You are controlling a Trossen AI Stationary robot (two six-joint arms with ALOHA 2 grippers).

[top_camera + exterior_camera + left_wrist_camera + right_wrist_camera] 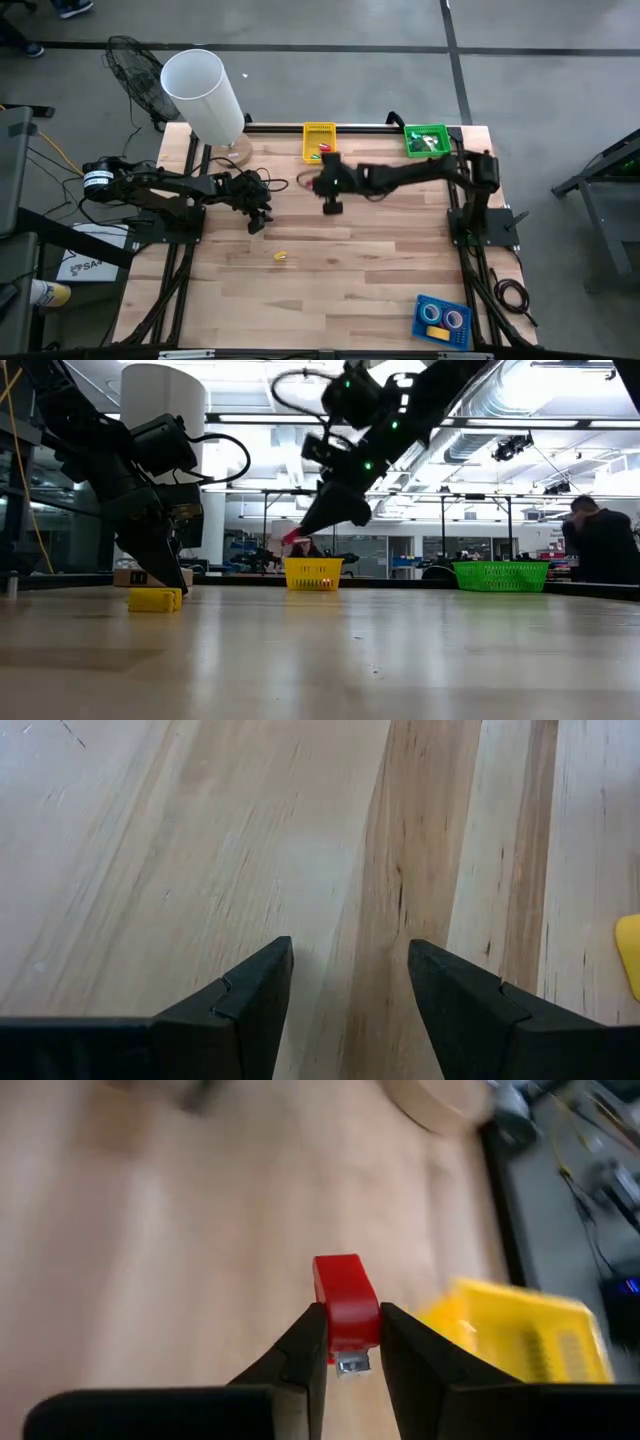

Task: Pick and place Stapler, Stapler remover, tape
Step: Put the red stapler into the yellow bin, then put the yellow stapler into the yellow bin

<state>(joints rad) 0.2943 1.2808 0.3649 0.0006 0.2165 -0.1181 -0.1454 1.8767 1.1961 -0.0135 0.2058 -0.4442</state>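
High view, yellow basket (319, 132), green basket (424, 131), blue tray (441, 319), white cylinder (203, 93)

Table (350, 290) – pale wood planks, smooth, satin sheen, visible grain. Gripper fingers (250, 995) – matt black plastic. Red stapler (345, 1308) – glossy plastic, bare metal tip. Yellow basket (313, 573) and green basket (502, 576) – plastic mesh.

red stapler (345, 1306) pinched aloft; tape rolls (442, 318) in blue tray.
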